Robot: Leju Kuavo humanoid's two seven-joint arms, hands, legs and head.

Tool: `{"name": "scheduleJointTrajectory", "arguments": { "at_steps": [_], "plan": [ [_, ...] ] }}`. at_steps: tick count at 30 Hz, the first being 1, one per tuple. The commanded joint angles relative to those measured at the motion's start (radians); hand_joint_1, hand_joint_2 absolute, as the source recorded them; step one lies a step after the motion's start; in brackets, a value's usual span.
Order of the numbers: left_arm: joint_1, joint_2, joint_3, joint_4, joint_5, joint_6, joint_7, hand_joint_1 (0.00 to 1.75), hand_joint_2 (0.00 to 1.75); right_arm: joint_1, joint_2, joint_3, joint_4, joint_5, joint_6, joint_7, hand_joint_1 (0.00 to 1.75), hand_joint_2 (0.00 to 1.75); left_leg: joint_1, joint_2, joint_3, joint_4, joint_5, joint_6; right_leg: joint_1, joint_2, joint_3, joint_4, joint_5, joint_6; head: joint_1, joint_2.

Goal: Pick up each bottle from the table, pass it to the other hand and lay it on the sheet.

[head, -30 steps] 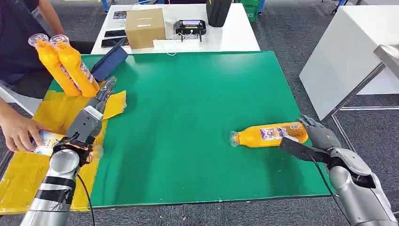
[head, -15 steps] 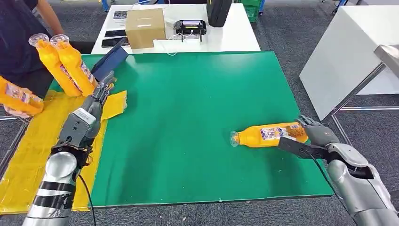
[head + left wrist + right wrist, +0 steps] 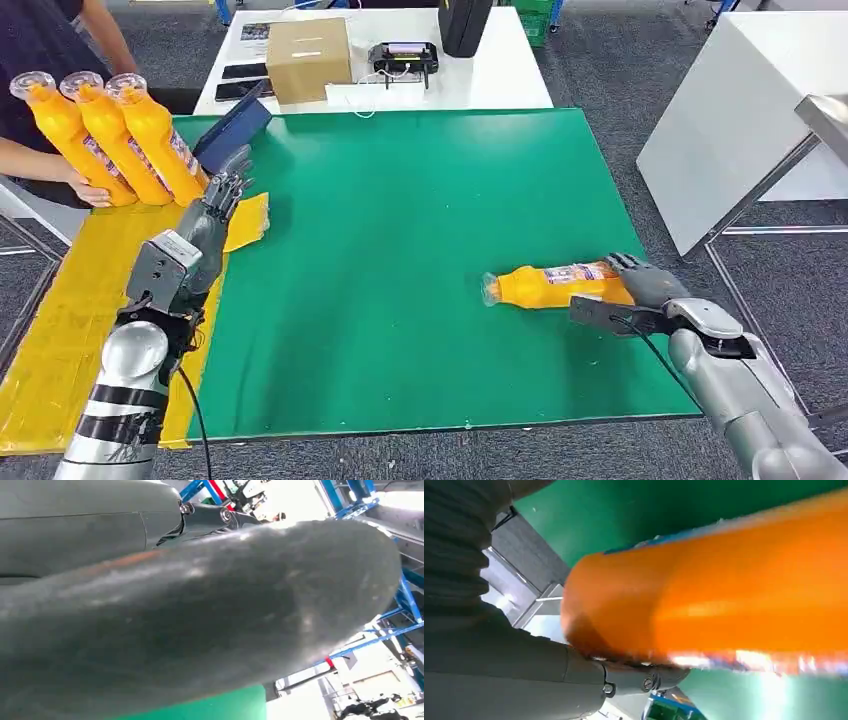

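An orange bottle lies on its side on the green mat, cap toward the left. My right hand is open around its base, fingers over the top and thumb along the near side; up close the bottle presses against the palm of my right hand. My left hand hovers with fingers spread and nothing in it, over the yellow sheet at the mat's left edge; its thumb looms large in the left wrist view. Three more orange bottles stand at the sheet's far end.
A person's hand touches the leftmost standing bottle. A dark tablet leans by the mat's far left corner. Behind stands a white table with a cardboard box and a black device. Another white table stands to the right.
The person has stood a third bottle beside the other two. My right hand has stayed open around the lying bottle's base and shifted it slightly left. My left hand has risen a little.
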Motion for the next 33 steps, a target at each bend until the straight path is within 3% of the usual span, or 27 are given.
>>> {"name": "scheduleJointTrajectory", "arguments": {
  "at_steps": [1, 4, 5, 6, 23, 27, 29, 31, 33],
  "plan": [
    [-0.038, -0.011, -0.019, 0.032, 0.013, -0.004, -0.006, 0.0, 0.0, -0.075, 0.087, 0.107, 0.192, 0.031, -0.015, -0.014, 0.0, 1.75, 0.002, 0.001, 0.003, 0.0, -0.001, -0.002, 0.002, 0.005, 0.004, -0.002, 0.0, -0.002, 0.0, 0.0],
    [-0.038, -0.012, -0.017, 0.033, 0.017, -0.005, -0.008, 0.0, 0.0, -0.08, 0.09, 0.118, 0.211, 0.039, -0.017, -0.019, 0.0, 1.75, 0.002, -0.001, 0.004, 0.001, -0.002, -0.002, 0.001, 0.004, 0.004, -0.001, -0.001, -0.002, 0.0, 0.0],
    [-0.044, -0.013, -0.02, 0.04, 0.018, -0.006, -0.011, 0.0, 0.0, -0.081, 0.093, 0.137, 0.231, 0.046, -0.005, -0.032, 0.1, 1.75, 0.002, -0.001, 0.005, 0.0, -0.002, -0.002, 0.002, 0.006, 0.005, -0.001, -0.001, -0.003, 0.0, 0.0],
    [-0.051, -0.015, -0.022, 0.048, 0.023, -0.008, -0.014, 0.0, 0.0, -0.076, 0.095, 0.151, 0.248, 0.046, 0.0, -0.044, 1.75, 1.75, 0.003, 0.0, 0.005, 0.0, -0.002, -0.002, 0.002, 0.005, 0.005, -0.002, -0.001, -0.002, 0.0, 0.0],
    [-0.088, -0.034, -0.052, 0.098, 0.042, -0.01, -0.028, 0.0, 0.0, -0.047, 0.115, 0.284, 0.286, 0.056, 0.025, -0.072, 1.75, 1.75, 0.004, -0.002, 0.016, -0.001, 0.0, -0.002, 0.003, 0.003, 0.015, -0.004, 0.0, -0.002, 0.0, 0.0],
    [-0.083, -0.038, -0.051, 0.104, 0.064, -0.019, -0.016, 0.0, 0.0, -0.029, 0.138, 0.262, 0.288, 0.031, -0.005, -0.03, 1.75, 1.75, 0.004, -0.002, 0.019, -0.002, 0.0, -0.002, 0.003, 0.003, 0.017, -0.004, 0.0, -0.002, 0.0, 0.0],
    [-0.055, -0.036, -0.037, 0.079, 0.091, -0.027, 0.013, 0.0, 0.0, 0.009, 0.171, 0.154, 0.227, -0.069, -0.067, -0.016, 1.75, 1.75, 0.004, 0.0, 0.02, -0.001, -0.001, -0.002, 0.002, 0.004, 0.018, -0.004, 0.0, -0.002, 0.0, 0.0],
    [0.012, -0.026, -0.01, 0.015, 0.135, -0.041, 0.053, 0.0, 0.0, 0.112, 0.235, -0.014, -0.006, -0.228, -0.147, -0.037, 1.75, 1.75, 0.005, -0.001, 0.021, -0.003, 0.0, -0.003, 0.003, 0.006, 0.018, -0.006, 0.001, -0.003, 0.0, 0.0],
    [0.064, -0.02, 0.007, -0.039, 0.148, -0.046, 0.057, 0.0, 0.0, 0.186, 0.257, -0.043, -0.209, -0.262, -0.102, 0.041, 1.75, 1.75, 0.004, 0.005, 0.022, -0.004, -0.002, -0.003, 0.003, 0.01, 0.018, -0.006, 0.001, -0.003, 0.0, 0.0]
  ]
}}
